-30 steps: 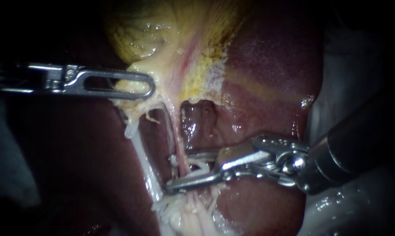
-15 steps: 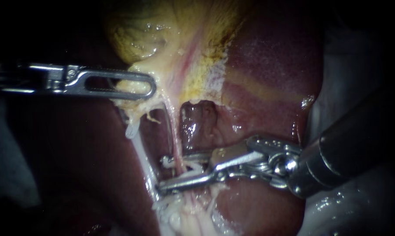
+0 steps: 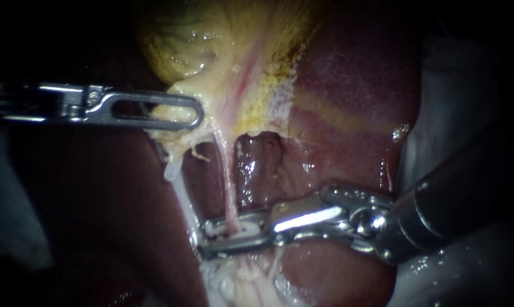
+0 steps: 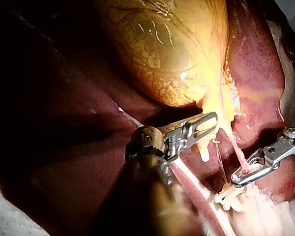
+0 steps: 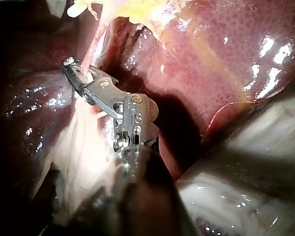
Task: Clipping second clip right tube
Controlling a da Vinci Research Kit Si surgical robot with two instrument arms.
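The left instrument [image 3: 197, 113] comes in from the left side. Its two long jaws are pressed together on a yellow bit of skin at the bottom of the gallbladder [image 3: 211, 40], so they are pinching it. The gallbladder is the yellow bag at the far end of the scene. The dark red liver [image 3: 348, 85] lies to its right and all around it.

Two thin tubes run from that pinched spot toward the near side. The right tube [image 3: 228, 182] is pink and very thin. The white tube [image 3: 184, 199] is just to its left and is thicker. There is a small gap between them.

The right instrument [image 3: 207, 237] comes in from the right side. It reaches across to the near end of the right tube. Its jaws are still partly open, one on each side of the pink tube, and they are not squeezing it yet. The tips of the jaws reach as far as the white tube. Just past the jaws on the near side is a clump of stringy white tissue [image 3: 240, 278].

The left wrist view shows the left instrument [image 4: 211, 119] holding the yellow bit under the gallbladder [image 4: 162, 49], with the right tube [image 4: 237, 152] going down into the jaws of the right instrument [image 4: 234, 181].

The right wrist view shows the right instrument [image 5: 69, 64] with its jaws partly open around the right tube [image 5: 91, 51], with the liver [image 5: 226, 44] beside it
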